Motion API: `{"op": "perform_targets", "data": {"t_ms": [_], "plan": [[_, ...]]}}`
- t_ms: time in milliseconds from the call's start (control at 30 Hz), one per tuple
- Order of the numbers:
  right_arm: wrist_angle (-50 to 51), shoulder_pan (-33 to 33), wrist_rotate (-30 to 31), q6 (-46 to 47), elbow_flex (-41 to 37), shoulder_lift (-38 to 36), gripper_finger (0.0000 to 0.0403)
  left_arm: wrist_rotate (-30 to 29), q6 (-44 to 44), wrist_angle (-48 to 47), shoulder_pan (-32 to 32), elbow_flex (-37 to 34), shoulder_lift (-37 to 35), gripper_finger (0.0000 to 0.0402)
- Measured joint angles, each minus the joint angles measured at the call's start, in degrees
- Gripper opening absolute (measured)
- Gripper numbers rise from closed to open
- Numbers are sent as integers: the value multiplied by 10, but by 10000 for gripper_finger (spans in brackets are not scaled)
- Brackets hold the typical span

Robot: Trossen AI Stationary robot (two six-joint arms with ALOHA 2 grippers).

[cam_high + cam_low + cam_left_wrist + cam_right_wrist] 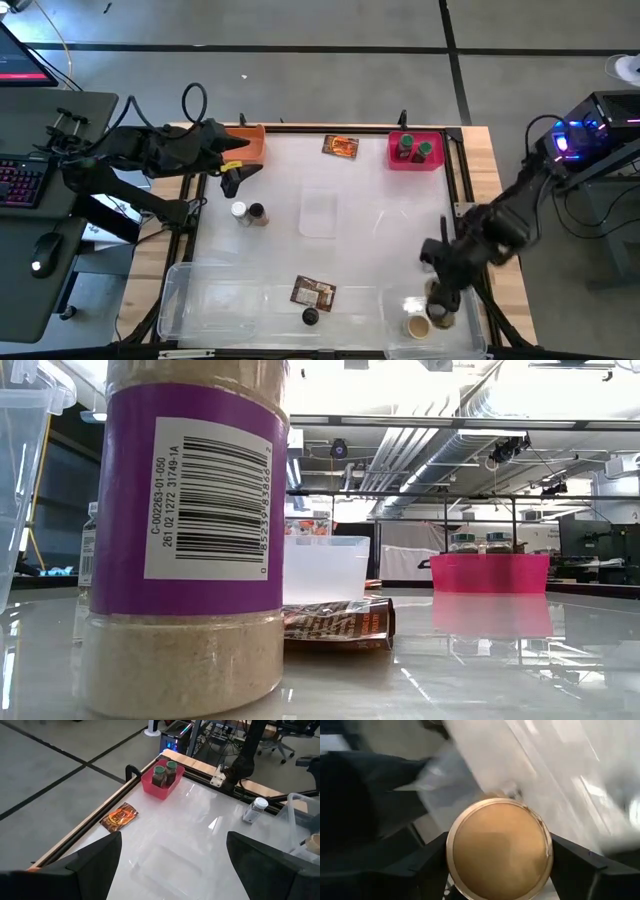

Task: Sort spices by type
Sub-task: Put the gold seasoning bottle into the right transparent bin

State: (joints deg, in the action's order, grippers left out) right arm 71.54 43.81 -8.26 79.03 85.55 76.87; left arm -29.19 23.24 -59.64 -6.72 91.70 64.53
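Currently, the scene is laid out as follows.

Right gripper (440, 300): held over the clear tray (470, 335) at the table's near right corner; its fingers (427, 862) are clamped on either side of a tan-lidded jar (498, 848).
Left gripper (232, 172): held beside the orange bin (250, 142) at the far left; its fingers (95, 857) are spread wide with nothing between them.
Pink bin (417, 161): set at the far right edge, with two green-lidded jars (413, 149) standing inside it.
Far packet (340, 146): laid flat near the far edge, between the two bins.
Near packet (313, 292): laid flat near the front edge, with a black-lidded jar (310, 317) just in front of it.
Left pair of jars (248, 212): stood side by side, one white-lidded and one dark.
Second tan-lidded jar (418, 326): seen in the right tray, just beside the right gripper.
Purple-labelled jar (185, 540): seen close up in the low view, filled with pale powder.
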Motion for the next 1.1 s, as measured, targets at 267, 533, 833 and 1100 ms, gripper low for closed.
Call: {"op": "perform_targets", "data": {"t_ms": [267,533,833,1100], "plan": [[-74,109,70,267,-105,1,273,0,0,0,18,0,0,346],[-157,132,76,310,-177,3,273,0,-4,0,39,0,0,346],[-151,132,116,266,-179,27,273,0,-4,0,45,0,0,346],[-165,131,167,255,-179,27,273,0,-9,13,45,0,0,346]]}}
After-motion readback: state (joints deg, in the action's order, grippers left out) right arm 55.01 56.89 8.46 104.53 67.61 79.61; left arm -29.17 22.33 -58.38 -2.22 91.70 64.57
